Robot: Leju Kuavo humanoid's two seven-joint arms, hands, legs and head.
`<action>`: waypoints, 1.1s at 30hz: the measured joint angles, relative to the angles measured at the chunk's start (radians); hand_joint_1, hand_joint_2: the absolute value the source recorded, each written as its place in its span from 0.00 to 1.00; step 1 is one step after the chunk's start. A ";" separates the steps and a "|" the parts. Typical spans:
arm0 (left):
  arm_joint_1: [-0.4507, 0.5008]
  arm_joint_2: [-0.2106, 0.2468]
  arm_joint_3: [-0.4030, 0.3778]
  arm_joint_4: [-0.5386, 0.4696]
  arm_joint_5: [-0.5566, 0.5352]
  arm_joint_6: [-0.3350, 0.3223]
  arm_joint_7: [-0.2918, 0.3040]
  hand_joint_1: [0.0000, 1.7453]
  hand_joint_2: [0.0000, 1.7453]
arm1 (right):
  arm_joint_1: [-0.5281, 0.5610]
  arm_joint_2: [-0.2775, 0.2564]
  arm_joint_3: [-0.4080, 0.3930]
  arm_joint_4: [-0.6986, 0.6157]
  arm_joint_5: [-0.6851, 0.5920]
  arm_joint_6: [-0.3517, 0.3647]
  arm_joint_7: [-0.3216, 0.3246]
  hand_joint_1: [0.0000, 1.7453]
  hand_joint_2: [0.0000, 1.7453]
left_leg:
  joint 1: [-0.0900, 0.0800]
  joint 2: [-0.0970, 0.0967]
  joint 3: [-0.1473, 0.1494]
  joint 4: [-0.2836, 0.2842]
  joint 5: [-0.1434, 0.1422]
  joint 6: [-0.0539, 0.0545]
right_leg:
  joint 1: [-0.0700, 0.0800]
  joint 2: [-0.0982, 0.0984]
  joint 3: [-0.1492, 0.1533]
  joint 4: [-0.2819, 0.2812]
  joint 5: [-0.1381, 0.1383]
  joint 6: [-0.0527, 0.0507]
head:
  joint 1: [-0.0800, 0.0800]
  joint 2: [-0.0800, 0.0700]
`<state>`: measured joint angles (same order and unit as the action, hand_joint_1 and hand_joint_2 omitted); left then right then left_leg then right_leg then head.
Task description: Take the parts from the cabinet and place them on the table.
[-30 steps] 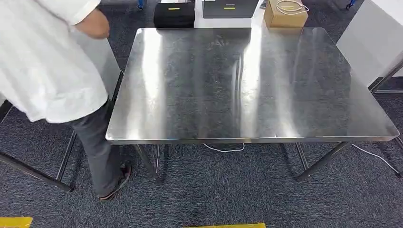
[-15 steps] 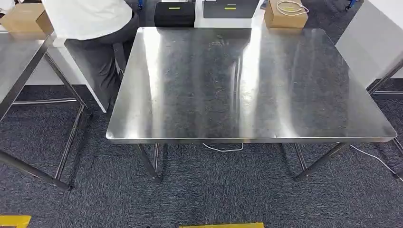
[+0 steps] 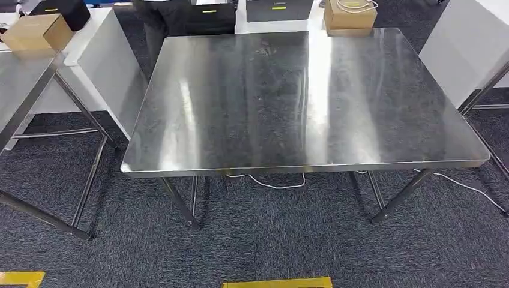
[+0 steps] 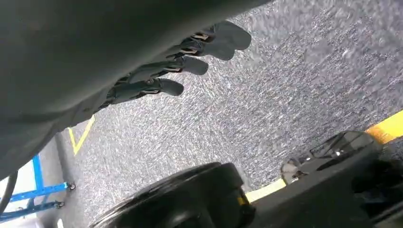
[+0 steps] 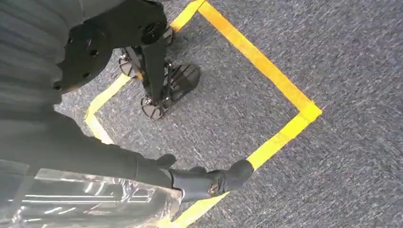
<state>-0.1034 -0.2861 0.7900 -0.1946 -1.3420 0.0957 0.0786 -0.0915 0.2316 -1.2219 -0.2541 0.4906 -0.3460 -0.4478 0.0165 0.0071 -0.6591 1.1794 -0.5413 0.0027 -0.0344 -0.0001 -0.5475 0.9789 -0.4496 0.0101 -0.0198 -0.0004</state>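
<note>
Nothing is gripped by the right hand (image 5: 157, 171), whose dark fingers (image 5: 204, 183) are extended; it is carried low over grey carpet (image 5: 342, 156) marked with yellow tape (image 5: 256, 57). The left hand (image 4: 176, 61) hangs over the carpet with fingers extended and apart, grasping nothing. The steel table (image 3: 300, 102) is seen ahead in the head view, with a cardboard box (image 3: 350, 13) just beyond its far edge.

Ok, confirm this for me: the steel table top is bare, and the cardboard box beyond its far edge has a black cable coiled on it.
Not quite. The cable coiled on the cardboard box is white, not black, as the head view shows. The rest holds: the steel table top is bare, and the box sits beyond its far edge.
</note>
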 joint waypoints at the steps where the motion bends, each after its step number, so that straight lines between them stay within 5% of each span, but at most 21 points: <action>1: 0.000 0.002 0.000 0.000 0.000 0.002 0.008 0.00 0.00 | 0.001 0.000 0.004 0.001 0.011 -0.005 0.006 0.00 1.00 | 0.000 0.000 -0.032 0.080 -0.039 -0.001 | 0.004 0.000 -0.006 0.000 0.004 -0.006 | -0.001 0.000; 3: 0.005 0.010 0.000 0.000 0.000 0.011 0.018 0.00 0.00 | 0.005 -0.002 0.013 0.001 0.020 -0.013 0.018 0.00 1.00 | 0.000 0.000 -0.050 0.145 -0.055 0.004 | 0.013 0.000 -0.015 0.000 0.009 -0.012 | 0.000 0.000; 5: 0.008 0.016 0.000 0.000 0.000 0.013 0.018 0.00 0.00 | 0.009 -0.005 0.018 0.001 0.024 -0.013 0.021 0.00 1.00 | -0.004 -0.001 0.028 0.026 0.006 0.024 | 0.024 0.002 -0.016 0.000 0.013 -0.015 | 0.000 0.000; 6: 0.008 0.019 0.000 0.000 0.000 0.016 0.020 0.00 0.00 | 0.010 -0.005 0.019 0.001 0.026 -0.019 0.023 0.00 1.00 | -0.010 -0.002 0.090 -0.077 0.045 0.042 | 0.030 0.003 -0.015 0.000 0.014 -0.017 | 0.000 0.000; 7: 0.007 0.023 0.000 0.000 0.000 0.024 0.024 0.00 0.00 | 0.010 -0.003 0.022 0.002 0.029 -0.031 0.027 0.00 1.00 | -0.021 -0.004 0.139 -0.166 0.053 0.068 | 0.021 0.003 -0.014 -0.001 0.017 -0.017 | 0.001 0.000; 8: 0.008 0.036 0.000 -0.002 0.000 0.032 0.029 0.00 0.00 | 0.010 0.000 0.024 0.005 0.030 -0.044 0.029 0.00 1.00 | -0.025 0.005 0.137 -0.158 0.050 0.070 | 0.033 0.001 -0.014 -0.005 0.022 -0.010 | 0.015 0.000; 9: 0.008 0.035 0.000 -0.003 0.000 0.044 0.031 0.00 0.00 | 0.009 -0.006 0.024 0.005 0.031 -0.059 0.032 0.00 1.00 | -0.032 0.006 0.136 -0.169 0.057 0.074 | 0.021 -0.002 -0.015 -0.005 0.023 -0.008 | 0.009 0.000; 11: 0.010 0.041 0.003 -0.003 0.009 0.064 0.039 0.00 0.00 | 0.010 -0.007 0.024 0.005 0.035 -0.080 0.041 0.00 1.00 | -0.037 0.005 0.134 -0.175 0.063 0.083 | 0.019 -0.004 -0.013 -0.011 0.030 0.003 | 0.003 0.000; 12: 0.011 0.041 0.007 -0.003 0.017 0.076 0.047 0.00 0.00 | 0.010 -0.008 0.024 0.005 0.038 -0.094 0.048 0.00 1.00 | -0.036 0.005 0.143 -0.201 0.077 0.091 | 0.032 -0.004 -0.009 -0.024 0.038 0.013 | 0.002 0.000; 13: 0.012 0.041 0.012 -0.003 0.022 0.089 0.050 0.00 0.00 | 0.011 -0.016 0.024 0.005 0.041 -0.104 0.051 0.00 1.00 | -0.023 0.009 0.155 -0.228 0.101 0.083 | 0.029 -0.004 -0.023 -0.007 0.029 0.010 | 0.005 0.000; 14: 0.011 0.040 0.016 -0.003 0.029 0.102 0.053 0.00 0.00 | 0.012 -0.020 0.024 0.005 0.042 -0.108 0.053 0.00 1.00 | -0.022 0.008 0.151 -0.237 0.110 0.095 | 0.030 -0.001 -0.047 0.038 -0.005 0.002 | 0.007 0.000; 16: 0.009 0.031 0.024 -0.003 0.038 0.117 0.053 0.00 0.00 | 0.014 -0.030 0.024 0.005 0.043 -0.112 0.056 0.00 1.00 | -0.025 0.008 0.138 -0.236 0.116 0.087 | 0.020 -0.001 -0.121 0.201 -0.080 -0.004 | 0.010 0.000; 18: 0.012 0.027 0.028 -0.003 0.039 0.124 0.055 0.00 0.00 | 0.016 -0.036 0.024 0.005 0.043 -0.114 0.056 0.00 1.00 | -0.026 0.008 0.129 -0.235 0.122 0.079 | 0.014 -0.001 -0.156 0.290 -0.109 0.009 | 0.011 0.000; 20: 0.013 0.016 0.032 -0.003 0.048 0.147 0.058 0.00 0.00 | 0.019 -0.040 0.024 0.005 0.047 -0.114 0.057 0.00 1.00 | -0.024 0.008 0.125 -0.232 0.125 0.073 | 0.006 -0.001 -0.090 0.187 -0.067 0.036 | 0.011 0.000; 21: 0.013 0.010 0.037 -0.003 0.048 0.155 0.061 0.00 0.00 | 0.019 -0.042 0.025 0.005 0.049 -0.114 0.058 0.00 1.00 | -0.021 0.007 0.122 -0.224 0.124 0.068 | -0.001 -0.003 -0.018 0.065 -0.030 0.052 | 0.011 0.000; 22: 0.013 0.006 0.040 -0.003 0.048 0.161 0.065 0.00 0.00 | 0.017 -0.043 0.026 0.005 0.052 -0.110 0.059 0.00 1.00 | -0.022 0.008 0.117 -0.209 0.118 0.059 | -0.008 -0.008 0.035 -0.031 -0.014 0.057 | 0.011 0.000; 26: 0.013 0.000 0.052 -0.002 0.060 0.176 0.065 0.00 0.00 | 0.019 -0.043 0.032 0.005 0.063 -0.103 0.068 0.00 1.00 | -0.025 0.009 0.108 -0.190 0.108 0.034 | 0.007 -0.002 0.019 -0.011 -0.014 0.017 | 0.010 0.000; 28: 0.014 -0.002 0.056 -0.002 0.061 0.177 0.065 0.00 0.00 | 0.019 -0.042 0.033 0.005 0.063 -0.103 0.068 0.00 1.00 | -0.018 0.005 0.099 -0.171 0.095 0.026 | -0.007 0.000 0.024 -0.013 -0.007 0.007 | 0.008 0.000; 29: 0.014 -0.003 0.057 -0.002 0.061 0.177 0.065 0.00 0.00 | 0.019 -0.043 0.033 0.005 0.064 -0.103 0.069 0.00 1.00 | -0.015 0.003 0.086 -0.137 0.061 0.019 | -0.007 0.000 0.023 -0.013 -0.003 -0.002 | 0.004 0.000; 31: 0.014 -0.003 0.060 -0.002 0.062 0.177 0.065 0.00 0.00 | 0.019 -0.043 0.034 0.005 0.064 -0.103 0.069 0.00 1.00 | -0.007 0.000 0.020 0.021 -0.034 0.005 | -0.001 0.000 0.017 -0.012 -0.001 -0.005 | -0.001 0.000; 33: 0.015 -0.003 0.063 -0.002 0.062 0.177 0.065 0.00 0.00 | 0.022 -0.044 0.034 0.005 0.064 -0.103 0.069 0.00 1.00 | -0.003 0.000 -0.026 0.129 -0.067 0.001 | 0.003 0.000 0.013 -0.011 -0.001 -0.005 | -0.001 0.000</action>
<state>-0.0887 -0.2892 0.8534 -0.1961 -1.2798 0.2724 0.1438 -0.0691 0.1873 -1.1883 -0.2491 0.5547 -0.4490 -0.3788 0.0134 0.0073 -0.6853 1.3081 -0.6087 0.0033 -0.0316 0.0001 -0.5340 0.9676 -0.4502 0.0053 -0.0206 -0.0004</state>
